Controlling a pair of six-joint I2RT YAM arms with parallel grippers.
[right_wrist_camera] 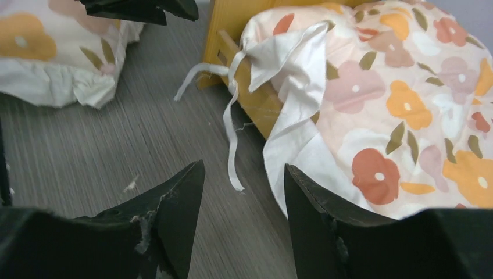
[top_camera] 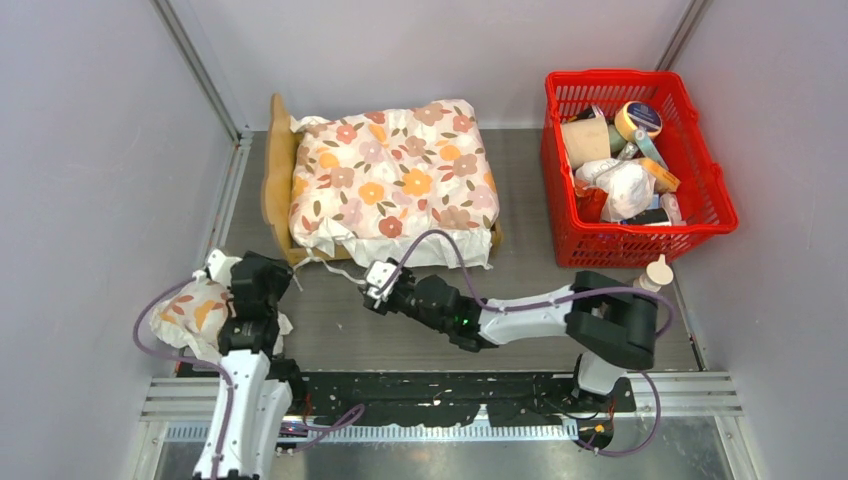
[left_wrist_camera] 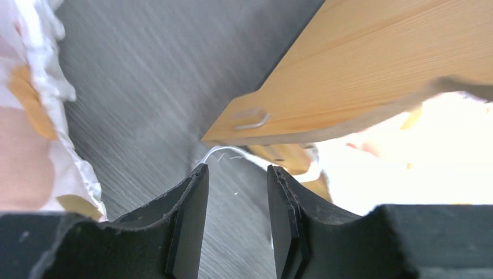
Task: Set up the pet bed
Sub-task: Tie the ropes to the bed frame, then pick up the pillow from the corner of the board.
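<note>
The grey tabletop (top_camera: 400,330) carries the pet bed (top_camera: 277,170) at eleven o'clock, its wooden headboard toward nine, with a floral cushion (top_camera: 395,175) spread over it. A red basket (top_camera: 700,215) of odds and ends sits at two o'clock. A small floral pillow (top_camera: 190,315) lies at eight. Near the bed's six o'clock side, the left hand (left_wrist_camera: 235,174) and the right hand (right_wrist_camera: 244,171) both stand parted and empty, with a white tie (right_wrist_camera: 232,145) dangling just ahead of the right one.
</note>
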